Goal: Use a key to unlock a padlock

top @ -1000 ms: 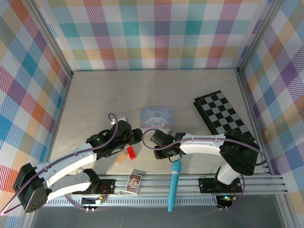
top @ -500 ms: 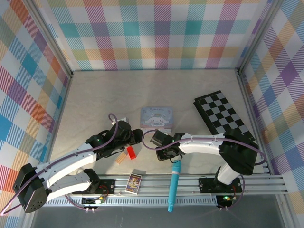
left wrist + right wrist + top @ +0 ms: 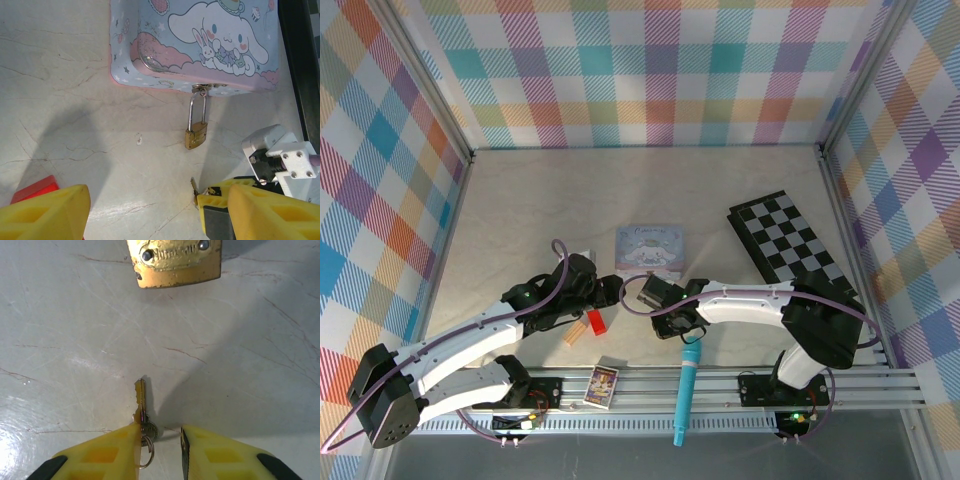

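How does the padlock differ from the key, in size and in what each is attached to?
The padlock is a blocky brass body with a shackle; the key is a thin flat blade, much smaller. The padlock is hooked to the clasp of the tin; the key lies free between the fingers of the right gripper. Both rest on the table, apart, the key's tip toward the padlock.

Open counter (image 3: 215,350) runs clear from the key (image 3: 140,397) up to the padlock (image 3: 173,260). Beyond the padlock the tin (image 3: 200,45) walls the way. On 1 side of the padlock the counter lies free as far as the red block (image 3: 32,187); on the other the white housing (image 3: 277,155) of the right arm crowds in.
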